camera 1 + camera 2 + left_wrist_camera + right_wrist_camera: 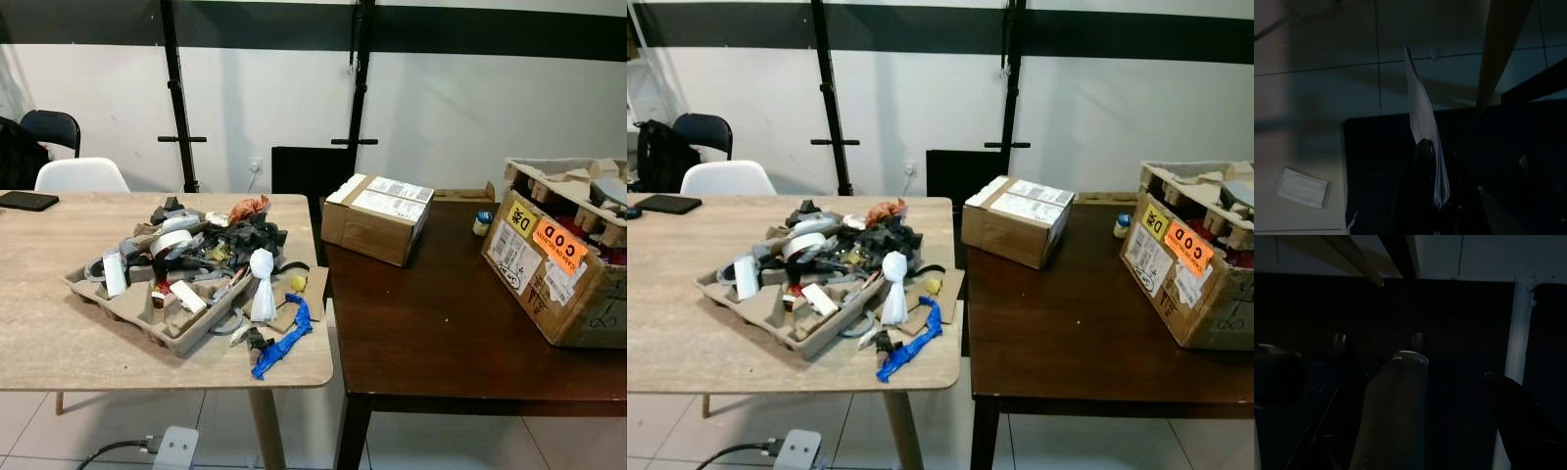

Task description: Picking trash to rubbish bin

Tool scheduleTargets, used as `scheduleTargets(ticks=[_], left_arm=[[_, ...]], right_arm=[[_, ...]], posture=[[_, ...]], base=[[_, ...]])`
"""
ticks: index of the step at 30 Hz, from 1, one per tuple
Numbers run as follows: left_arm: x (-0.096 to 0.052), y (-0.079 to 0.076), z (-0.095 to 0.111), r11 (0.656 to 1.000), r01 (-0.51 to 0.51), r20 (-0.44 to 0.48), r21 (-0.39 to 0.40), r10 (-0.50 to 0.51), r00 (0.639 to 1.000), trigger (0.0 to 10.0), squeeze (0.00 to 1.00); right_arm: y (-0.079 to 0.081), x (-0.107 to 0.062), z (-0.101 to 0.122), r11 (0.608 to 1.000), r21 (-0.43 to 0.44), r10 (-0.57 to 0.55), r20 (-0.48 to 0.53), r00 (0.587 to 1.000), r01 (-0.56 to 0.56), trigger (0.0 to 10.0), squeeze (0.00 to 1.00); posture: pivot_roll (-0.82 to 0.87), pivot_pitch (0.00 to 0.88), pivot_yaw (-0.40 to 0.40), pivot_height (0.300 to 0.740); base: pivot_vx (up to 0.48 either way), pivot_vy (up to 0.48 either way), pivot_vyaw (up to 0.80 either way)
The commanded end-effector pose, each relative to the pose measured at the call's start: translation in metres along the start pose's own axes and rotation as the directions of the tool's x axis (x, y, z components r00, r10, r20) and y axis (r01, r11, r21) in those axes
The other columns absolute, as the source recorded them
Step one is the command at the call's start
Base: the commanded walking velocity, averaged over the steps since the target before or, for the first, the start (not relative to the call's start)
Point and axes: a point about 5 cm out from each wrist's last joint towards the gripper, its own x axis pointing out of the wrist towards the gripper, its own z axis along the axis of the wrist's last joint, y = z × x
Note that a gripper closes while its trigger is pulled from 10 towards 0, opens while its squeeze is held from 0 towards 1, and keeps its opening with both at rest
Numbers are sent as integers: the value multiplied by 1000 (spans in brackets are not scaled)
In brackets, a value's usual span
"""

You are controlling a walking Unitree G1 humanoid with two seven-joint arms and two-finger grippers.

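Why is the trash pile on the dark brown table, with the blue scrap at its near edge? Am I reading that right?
Not quite. The trash pile sits on the light wooden table, not the dark brown table, which carries the cardboard boxes. The left eye view shows it. The blue scrap does lie at the pile's near edge.

left gripper (1437, 196) hanging low in shade, black fingers (1422, 152) pinched on a thin white sheet, right gripper (1449, 431) hanging low in the dark, its two fingers (1396, 401) spread apart
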Motion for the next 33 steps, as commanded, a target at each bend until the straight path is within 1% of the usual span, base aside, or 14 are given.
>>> scheduleTargets(ticks=[1, 9, 16, 33], left_arm=[[1, -6, -2, 1000, 5, -15, -23, -6, 1000, 10000, 0], [1, -9, -1, 999, 1, -5, -40, -2, 1000, 10000, 0], [1, -9, -1, 999, -1, -3, -45, 1, 1000, 10000, 0], [1, -11, -2, 1000, 16, -12, -22, -17, 1000, 10000, 0]], right_arm=[[-4, 0, 1, 1000, -13, -9, 1, 1000, 10, 10000, 0], [-5, 0, 3, 999, -52, -3, -2, 1000, 3, 10000, 0], [-7, -1, 3, 998, -62, -2, -1, 1000, 2, 10000, 0], [-7, -1, 2, 997, -72, -2, -4, 1000, 2, 10000, 0]], posture=[[49, 0, -21, 740], [46, 0, -33, 740], [42, 0, -34, 740], [29, 0, -25, 740]], base=[[0, -480, 0], [0, -480, 0], [0, -480, 0], [0, -480, 0]])
